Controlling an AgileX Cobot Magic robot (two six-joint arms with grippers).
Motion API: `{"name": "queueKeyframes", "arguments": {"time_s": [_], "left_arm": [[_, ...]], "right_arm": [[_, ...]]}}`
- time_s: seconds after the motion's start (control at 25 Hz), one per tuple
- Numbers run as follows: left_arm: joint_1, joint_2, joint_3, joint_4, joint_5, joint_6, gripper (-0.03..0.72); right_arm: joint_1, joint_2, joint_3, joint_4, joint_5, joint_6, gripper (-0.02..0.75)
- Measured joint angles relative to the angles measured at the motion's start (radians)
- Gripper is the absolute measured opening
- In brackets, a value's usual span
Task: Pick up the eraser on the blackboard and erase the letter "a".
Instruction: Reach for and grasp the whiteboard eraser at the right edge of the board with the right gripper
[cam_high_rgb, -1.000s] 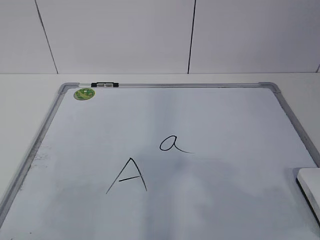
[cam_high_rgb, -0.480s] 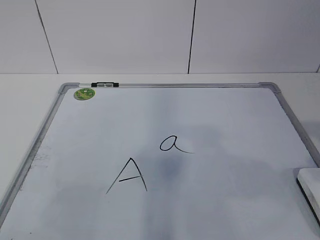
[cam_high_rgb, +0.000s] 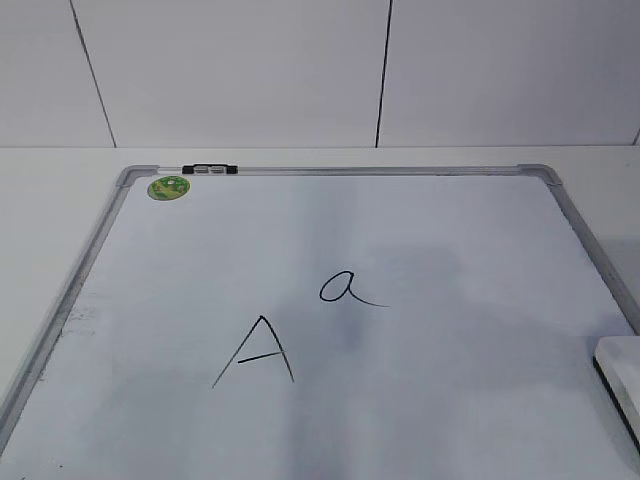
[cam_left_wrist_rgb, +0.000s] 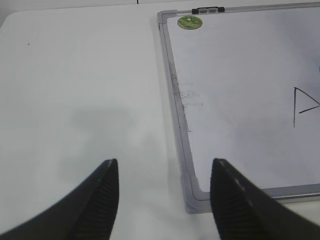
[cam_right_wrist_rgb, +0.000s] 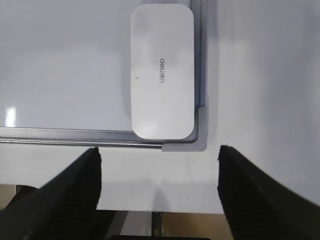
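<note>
Eraser (cam_right_wrist_rgb: 162, 72) lies ahead of the right tool (cam_right_wrist_rgb: 159, 192), long axis running away from it; we find both tools' fingers apart, left tool (cam_left_wrist_rgb: 164, 197) well apart from it.

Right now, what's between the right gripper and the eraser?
Only the blackboard's grey frame and a strip of white table; the right wrist view shows the open right gripper short of the eraser.

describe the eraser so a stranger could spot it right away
Start at the blackboard, the big white board in a grey frame. Follow it to its near right corner: the eraser lies there, partly over the frame. It is a white rounded block, unlike the small round green magnet.
</note>
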Motion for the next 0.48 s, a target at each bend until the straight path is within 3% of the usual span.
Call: {"name": "queueKeyframes", "arguments": {"time_s": [0.48], "left_arm": [[0.000,0.000,0.000,0.000,0.000,-0.002,0.433]], "right_arm": [[0.000,0.189,0.000,0.028,-0.071,0.000,0.573]]}}
